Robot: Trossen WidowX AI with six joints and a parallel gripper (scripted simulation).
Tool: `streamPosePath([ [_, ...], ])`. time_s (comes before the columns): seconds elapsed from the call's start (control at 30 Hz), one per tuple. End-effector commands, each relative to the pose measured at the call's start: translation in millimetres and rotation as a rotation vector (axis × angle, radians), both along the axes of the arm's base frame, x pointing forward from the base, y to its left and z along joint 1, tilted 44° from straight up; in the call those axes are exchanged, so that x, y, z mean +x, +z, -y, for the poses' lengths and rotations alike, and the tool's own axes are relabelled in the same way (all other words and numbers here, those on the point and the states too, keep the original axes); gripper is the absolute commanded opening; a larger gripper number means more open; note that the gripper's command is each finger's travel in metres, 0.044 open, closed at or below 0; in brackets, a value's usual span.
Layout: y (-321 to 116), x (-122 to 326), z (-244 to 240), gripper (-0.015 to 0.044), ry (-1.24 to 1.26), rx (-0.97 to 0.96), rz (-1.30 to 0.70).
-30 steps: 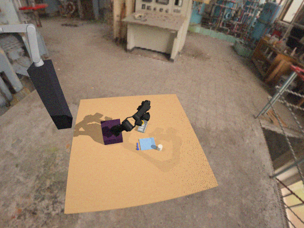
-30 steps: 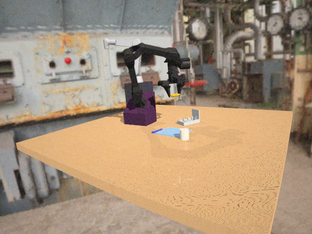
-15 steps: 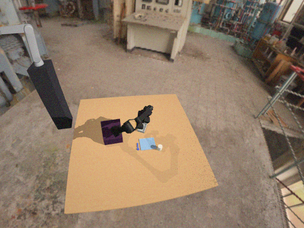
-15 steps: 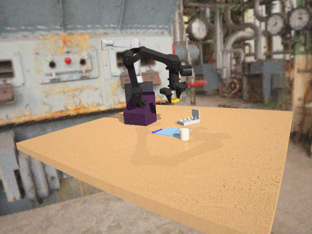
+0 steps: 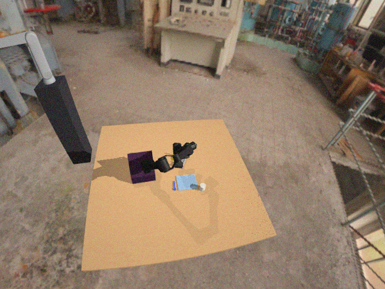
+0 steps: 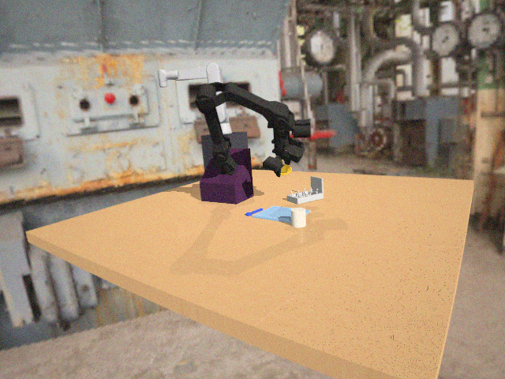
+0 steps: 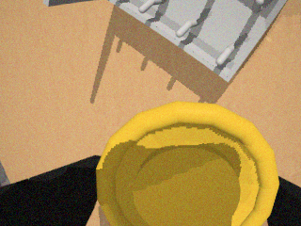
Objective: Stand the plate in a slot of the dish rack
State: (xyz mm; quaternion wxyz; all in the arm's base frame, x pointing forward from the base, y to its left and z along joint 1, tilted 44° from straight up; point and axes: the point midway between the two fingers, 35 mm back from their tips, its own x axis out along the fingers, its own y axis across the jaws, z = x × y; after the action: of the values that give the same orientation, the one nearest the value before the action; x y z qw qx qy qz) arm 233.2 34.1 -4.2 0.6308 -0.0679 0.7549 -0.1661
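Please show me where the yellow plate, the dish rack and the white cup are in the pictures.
yellow plate (image 7: 188,183): wrist view, on its inner well, held in the gripper.
dish rack (image 6: 304,194): exterior view, on its grey base.
white cup (image 6: 298,217): exterior view, on its side wall.
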Motion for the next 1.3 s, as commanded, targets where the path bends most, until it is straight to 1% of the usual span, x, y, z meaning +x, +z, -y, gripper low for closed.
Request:
streamPosePath([
  [0.0, -7.3, -2.2, 3.2, 0.0, 0.047, 0.078, -0.026],
  [0.3, -20.8, -1.7, 10.1, 0.0, 0.176, 0.252, -0.042],
  [0.6, -31.7, -0.3, 16.4, 0.0, 0.322, 0.414, -0.012],
  [0.97, -40.7, 2.8, 24.7, 0.0, 0.52, 0.573, 0.083],
  [1.27, -44.9, 5.7, 32.2, 0.0, 0.703, 0.663, 0.2],
])
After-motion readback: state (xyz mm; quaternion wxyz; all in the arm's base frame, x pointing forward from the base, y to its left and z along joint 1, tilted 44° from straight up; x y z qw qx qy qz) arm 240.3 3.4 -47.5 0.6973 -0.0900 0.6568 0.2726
